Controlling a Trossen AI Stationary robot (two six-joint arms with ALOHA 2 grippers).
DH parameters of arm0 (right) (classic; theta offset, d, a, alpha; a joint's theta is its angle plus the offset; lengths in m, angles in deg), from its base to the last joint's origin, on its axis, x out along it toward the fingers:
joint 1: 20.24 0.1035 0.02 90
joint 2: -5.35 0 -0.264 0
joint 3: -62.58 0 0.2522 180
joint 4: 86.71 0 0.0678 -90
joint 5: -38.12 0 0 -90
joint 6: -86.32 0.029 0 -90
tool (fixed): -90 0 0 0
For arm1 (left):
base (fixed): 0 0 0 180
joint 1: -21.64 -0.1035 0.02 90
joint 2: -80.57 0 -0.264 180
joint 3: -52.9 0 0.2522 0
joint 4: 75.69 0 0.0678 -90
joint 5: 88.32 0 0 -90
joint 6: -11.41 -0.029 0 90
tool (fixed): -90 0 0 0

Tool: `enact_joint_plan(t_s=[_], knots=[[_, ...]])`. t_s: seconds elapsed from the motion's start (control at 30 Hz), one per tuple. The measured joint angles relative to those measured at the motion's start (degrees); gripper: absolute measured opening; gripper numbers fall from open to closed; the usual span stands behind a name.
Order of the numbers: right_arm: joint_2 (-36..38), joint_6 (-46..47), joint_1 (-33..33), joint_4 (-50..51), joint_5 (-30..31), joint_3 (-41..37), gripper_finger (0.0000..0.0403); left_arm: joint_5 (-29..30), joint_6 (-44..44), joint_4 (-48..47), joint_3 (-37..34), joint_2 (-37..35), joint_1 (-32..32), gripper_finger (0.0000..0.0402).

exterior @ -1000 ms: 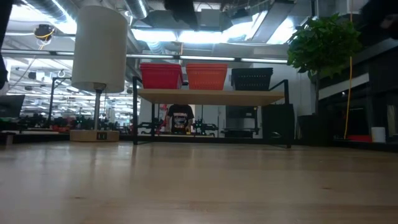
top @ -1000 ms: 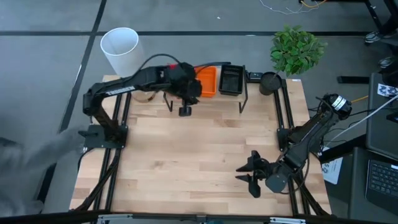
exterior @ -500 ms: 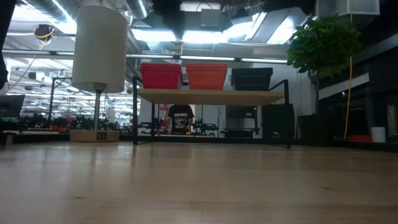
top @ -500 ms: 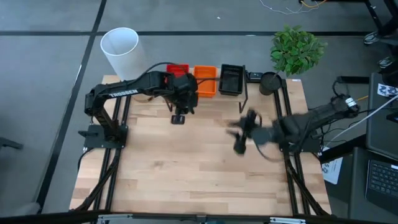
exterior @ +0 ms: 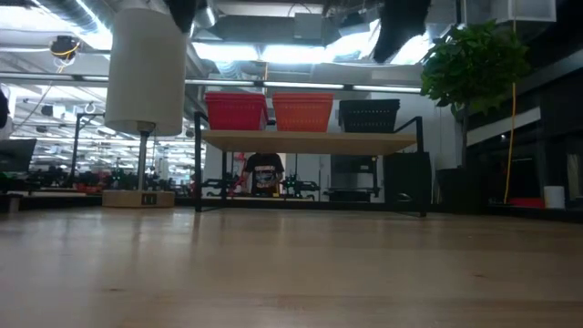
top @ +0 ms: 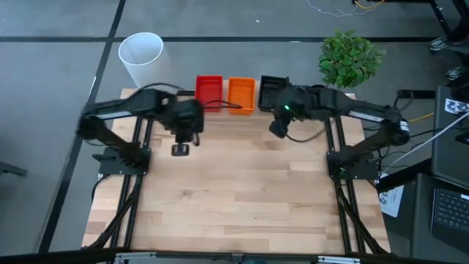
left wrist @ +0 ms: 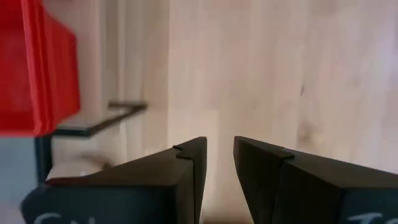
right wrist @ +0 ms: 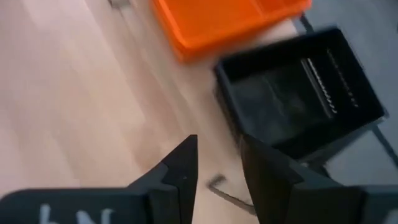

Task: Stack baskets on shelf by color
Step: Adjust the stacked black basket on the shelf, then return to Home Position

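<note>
**Baskets lined up on the shelf, both arms above the worktop**

Baskets sit in a row on the shelf (exterior: 310,141) at the far edge of the worktop (top: 234,198): the red stack (top: 209,86) on the left, the orange stack (top: 241,92) in the middle, touching or just beside it, and the black stack (top: 272,89) on the right, slightly apart. In the low view all three stand upright on the light top board.

The left end effector (top: 180,149) hangs over the worktop just in front of the shelf's left end, near the red baskets. Its fingers (left wrist: 186,168) are nearly closed, with a narrow gap, and hold nothing.

The right end effector (top: 278,128) hovers just in front of the black baskets. Its fingers (right wrist: 180,165) are slightly apart and empty, with bare wood showing between them.

A white cylinder (top: 141,57) and a potted plant (top: 350,57) stand on the worktop's far corners.
</note>
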Motion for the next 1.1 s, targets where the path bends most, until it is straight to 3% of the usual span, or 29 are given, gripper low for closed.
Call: enact_joint_plan(t_s=[0.3,0.5,0.87,1.1], knots=[[-7.86,-15.73,-14.55,3.37,-4.61,3.04,0.0121,0.36,1.98,30.4,-27.11,-21.57,4.37,0.0065],[-11.82,-21.13,-18.79,5.16,-5.52,2.95,0.0121,1.03,4.15,37.34,-39.58,-28.97,4.33,0.0065],[-10.57,-22.85,-19.51,8.45,-5.65,2.95,0.0121,1.98,4.47,39.52,-42.44,-30.71,4.33,0.0065],[-8.55,-20.81,-18.59,3.98,-5.97,2.95,0.0121,1.93,4.42,43.4,-42.85,-30.46,4.33,0.0065]])
